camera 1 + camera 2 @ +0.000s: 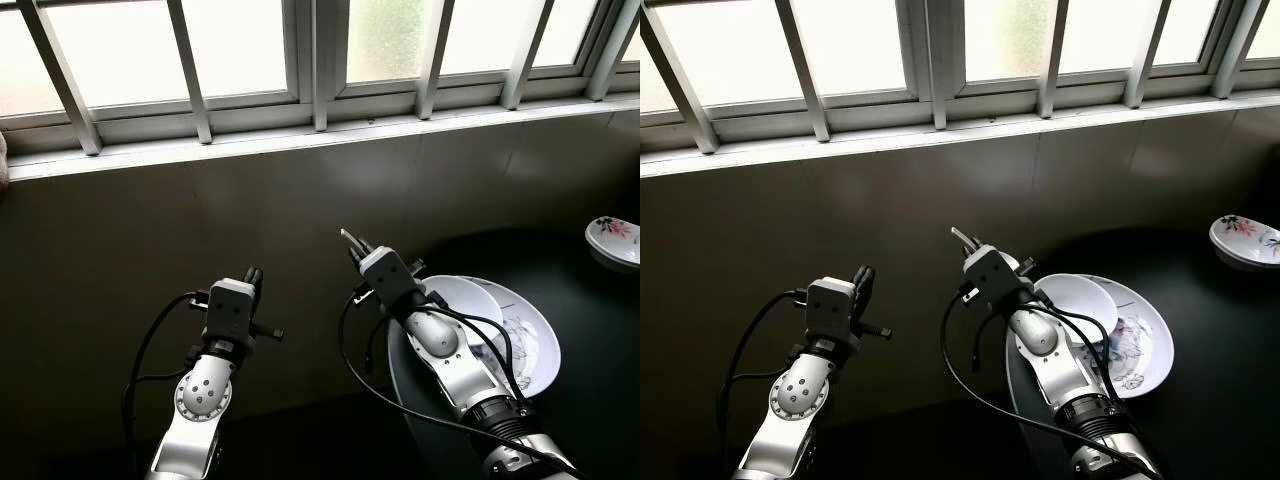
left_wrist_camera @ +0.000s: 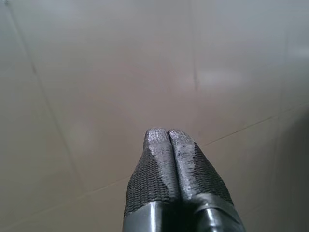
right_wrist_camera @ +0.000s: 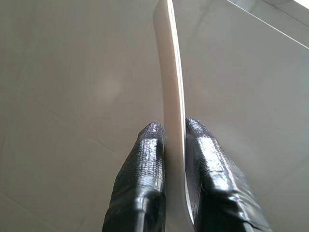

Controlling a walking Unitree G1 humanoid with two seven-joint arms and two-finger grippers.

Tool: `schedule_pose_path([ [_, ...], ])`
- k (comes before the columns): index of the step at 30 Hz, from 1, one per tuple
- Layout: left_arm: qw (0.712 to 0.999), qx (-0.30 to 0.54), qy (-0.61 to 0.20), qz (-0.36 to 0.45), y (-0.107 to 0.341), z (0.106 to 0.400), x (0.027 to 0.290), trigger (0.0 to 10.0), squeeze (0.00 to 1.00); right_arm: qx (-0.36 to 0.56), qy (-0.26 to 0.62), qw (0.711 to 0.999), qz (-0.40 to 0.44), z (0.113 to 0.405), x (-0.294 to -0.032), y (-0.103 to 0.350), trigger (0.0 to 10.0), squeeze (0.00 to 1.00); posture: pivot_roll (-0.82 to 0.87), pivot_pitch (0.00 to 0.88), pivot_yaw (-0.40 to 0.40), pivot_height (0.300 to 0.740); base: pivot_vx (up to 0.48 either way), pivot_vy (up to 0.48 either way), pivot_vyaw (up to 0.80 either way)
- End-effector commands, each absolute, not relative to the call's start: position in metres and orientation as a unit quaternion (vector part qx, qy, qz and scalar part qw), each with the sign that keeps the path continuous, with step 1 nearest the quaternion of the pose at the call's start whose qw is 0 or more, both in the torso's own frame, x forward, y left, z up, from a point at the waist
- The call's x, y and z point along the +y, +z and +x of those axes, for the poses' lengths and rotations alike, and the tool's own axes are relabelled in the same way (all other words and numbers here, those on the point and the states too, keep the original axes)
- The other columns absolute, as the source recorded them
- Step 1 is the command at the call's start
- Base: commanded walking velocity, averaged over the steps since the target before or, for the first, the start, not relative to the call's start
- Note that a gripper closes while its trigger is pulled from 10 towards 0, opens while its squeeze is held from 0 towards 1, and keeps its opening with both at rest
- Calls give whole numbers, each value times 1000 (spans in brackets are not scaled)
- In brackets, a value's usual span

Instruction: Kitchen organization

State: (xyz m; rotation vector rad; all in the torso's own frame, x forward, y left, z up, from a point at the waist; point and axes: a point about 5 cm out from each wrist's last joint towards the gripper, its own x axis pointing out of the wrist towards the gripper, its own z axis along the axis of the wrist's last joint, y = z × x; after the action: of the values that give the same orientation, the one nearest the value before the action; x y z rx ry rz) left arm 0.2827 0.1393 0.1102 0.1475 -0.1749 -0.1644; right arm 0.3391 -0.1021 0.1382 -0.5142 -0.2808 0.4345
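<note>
Daylight from the barred white-framed window [image 1: 330, 60] fell on a dark tiled wall [image 1: 250, 210] that both arms faced. The right gripper [image 3: 174, 130] had its two black fingers pinched on a thin, narrow pale utensil, seen edge-on in the right wrist view, where it rose beyond the fingertips towards the wall; in the head views only a pale sliver of it stuck out past the gripper's tip [image 1: 352, 240]. Behind and to the outer side of that wrist, on the black countertop [image 1: 590, 340], lay a wide white shallow dish with a faint printed pattern [image 1: 530, 340] with a smaller plain white bowl [image 1: 462, 298] sitting in it, and farther out along the counter stood a small white flower-painted dish [image 1: 612, 238]. The left gripper [image 2: 166, 137] hung to the left of the right one, its textured fingertips pressed together on nothing, pointing at bare tile. Judging by this, the step in hand was carrying the gripped utensil to wherever it belonged; doing it well would probably call for keeping the pinch firm on that narrow utensil, moving slowly so it did not pivot between the pads, and keeping its far edge clear of the wall and the stacked dishes.
</note>
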Motion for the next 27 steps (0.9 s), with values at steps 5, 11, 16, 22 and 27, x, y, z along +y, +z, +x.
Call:
schedule_pose_path([
  [5, 991, -82, -79, 76, 108, 283, 142, 10000, 0, -144, 220, 931, -252, 334, -95, 139, 0, 0, -51, 0, 15, 740, 0, 456, 800],
  [11, 990, -89, -78, 75, 110, 283, 142, 10000, 0, -141, 219, 932, -250, 331, -95, 138, 0, 0, -54, 0, 16, 740, 0, 431, 800],
  [16, 989, -96, -79, 77, 111, 282, 142, 10000, 0, -140, 219, 934, -246, 330, -93, 137, 0, 0, -53, 0, 15, 740, 0, 0, 800],
  [22, 989, -98, -78, 77, 111, 282, 142, 10000, 0, -141, 220, 934, -242, 328, -91, 137, 0, 0, -53, 0, 16, 740, 0, 0, 800],
  [27, 989, -99, -76, 81, 112, 282, 142, 10000, 0, -141, 219, 936, -238, 327, -90, 137, 0, 0, -51, 0, 15, 740, 0, 0, 800],
])
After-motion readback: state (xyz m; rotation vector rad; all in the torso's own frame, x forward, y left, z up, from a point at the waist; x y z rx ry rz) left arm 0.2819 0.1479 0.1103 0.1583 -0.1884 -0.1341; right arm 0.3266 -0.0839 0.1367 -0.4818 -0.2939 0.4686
